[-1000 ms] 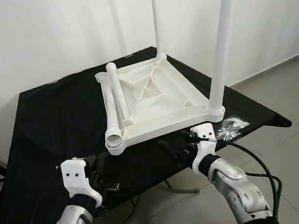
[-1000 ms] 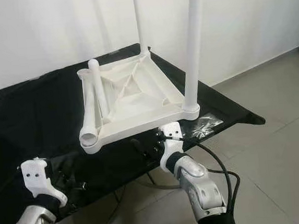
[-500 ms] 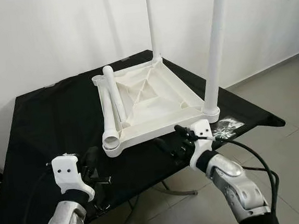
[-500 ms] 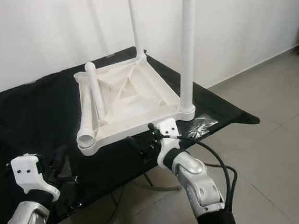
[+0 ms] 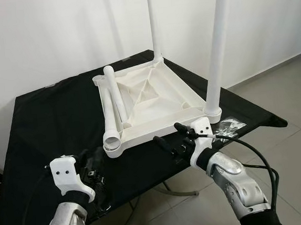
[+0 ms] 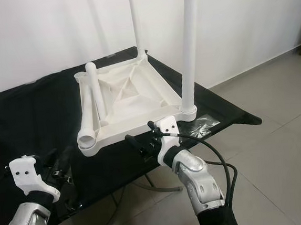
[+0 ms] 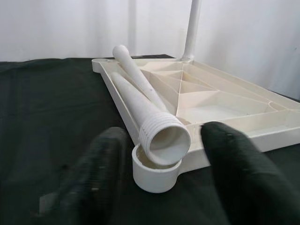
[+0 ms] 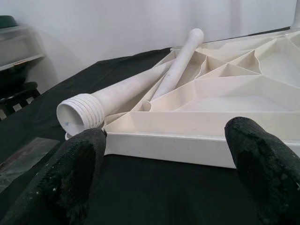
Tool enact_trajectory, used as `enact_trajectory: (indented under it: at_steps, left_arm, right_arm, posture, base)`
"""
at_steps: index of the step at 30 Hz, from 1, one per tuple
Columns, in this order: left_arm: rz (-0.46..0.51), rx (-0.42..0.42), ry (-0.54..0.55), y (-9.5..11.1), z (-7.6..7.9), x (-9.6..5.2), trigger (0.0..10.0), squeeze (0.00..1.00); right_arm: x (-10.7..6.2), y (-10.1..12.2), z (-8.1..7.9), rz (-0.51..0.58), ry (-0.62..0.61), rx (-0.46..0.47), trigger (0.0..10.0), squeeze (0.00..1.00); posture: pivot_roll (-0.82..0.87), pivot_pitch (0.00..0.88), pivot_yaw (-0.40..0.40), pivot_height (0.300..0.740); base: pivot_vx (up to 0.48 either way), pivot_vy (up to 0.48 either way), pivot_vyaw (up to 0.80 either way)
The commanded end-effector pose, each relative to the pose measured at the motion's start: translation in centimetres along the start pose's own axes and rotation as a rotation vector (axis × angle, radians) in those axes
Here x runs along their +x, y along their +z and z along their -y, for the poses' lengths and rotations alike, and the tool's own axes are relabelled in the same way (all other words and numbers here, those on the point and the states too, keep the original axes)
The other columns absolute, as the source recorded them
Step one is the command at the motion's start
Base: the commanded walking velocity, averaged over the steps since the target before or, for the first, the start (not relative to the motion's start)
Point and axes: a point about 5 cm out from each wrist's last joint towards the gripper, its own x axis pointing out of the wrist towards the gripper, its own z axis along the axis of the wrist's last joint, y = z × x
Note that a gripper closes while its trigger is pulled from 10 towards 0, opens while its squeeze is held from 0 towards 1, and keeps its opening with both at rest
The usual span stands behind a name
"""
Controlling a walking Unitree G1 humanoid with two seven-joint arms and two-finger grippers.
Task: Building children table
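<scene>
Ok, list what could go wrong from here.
1. Two loose legs lie across the upturned tabletop, one overhanging its near corner; a nudge from the open left gripper may roll it off.
2. The right gripper, near the screwed-in leg, could bump it and shift the tabletop.

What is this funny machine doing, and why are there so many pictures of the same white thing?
It is a walking robot with two silver arms. Two pictures come from cameras in its head, looking down. The other two come from small cameras on its wrists, looking along its black fingers.

On the black table lies a white children's tabletop, turned upside down. Two white legs already stand up from its corners. Two loose legs lie across it, one with a screw end over an empty corner socket.

The left gripper and right gripper hover near the tabletop's front edge. Both are open and hold nothing.
</scene>
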Motion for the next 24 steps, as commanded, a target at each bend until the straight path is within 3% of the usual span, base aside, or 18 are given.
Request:
enact_trajectory:
  at_steps: [1, 24]
  left_arm:
    - [-0.013, -0.005, 0.013, -0.44, -0.32, -0.1, 10.0, 1.0]
    - [-0.021, -0.02, 0.006, -0.74, -0.37, 0.15, 10.0, 1.0]
  right_arm:
    - [0.17, -0.05, -0.11, 0.011, 0.01, 0.014, 10.0, 0.0]
    - [0.31, -0.23, -0.02, 0.017, 0.021, 0.027, 10.0, 0.0]
  posture:
    - [-0.09, 0.0, 0.076, 0.74]
    - [-0.09, 0.0, 0.078, 0.74]
  base:
    - [0.0, 0.0, 0.0]
    - [0.0, 0.0, 0.0]
